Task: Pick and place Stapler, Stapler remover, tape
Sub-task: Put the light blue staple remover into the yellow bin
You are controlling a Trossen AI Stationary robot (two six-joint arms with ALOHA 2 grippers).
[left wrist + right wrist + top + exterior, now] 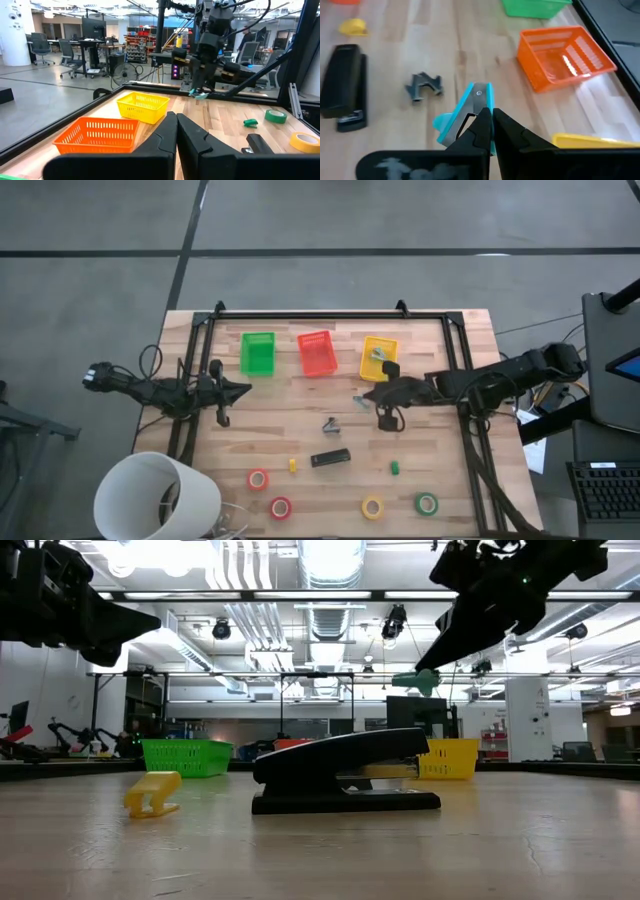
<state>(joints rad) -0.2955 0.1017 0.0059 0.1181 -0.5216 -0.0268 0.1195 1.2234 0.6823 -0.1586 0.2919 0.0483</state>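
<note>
My right gripper (368, 396) hangs over the table's middle, shut on a teal staple remover (470, 107), also visible in the low view (418, 680). Below it a grey staple remover (330, 425) and the black stapler (330, 458) lie flat on the wood. Near the front edge lie the tape rolls: two red (258, 479) (280, 507), a yellow one (372, 507) and a green one (426, 503). My left gripper (240, 390) waits shut at the table's left, holding nothing. My right gripper pinches the teal staple remover's body (479, 106) between its two fingers, just behind the riveted end, which sticks out past the fingertips. The fingers slant down from the table's right side. The remover is lifted clear of the table.
A green basket (258, 353), a red-orange basket (316, 353) and a yellow basket (378, 358) stand in a row at the far side; something small lies in the yellow one. A yellow block (292, 466) and a green block (394, 468) flank the stapler. A white bucket (155, 495) stands at front left.
</note>
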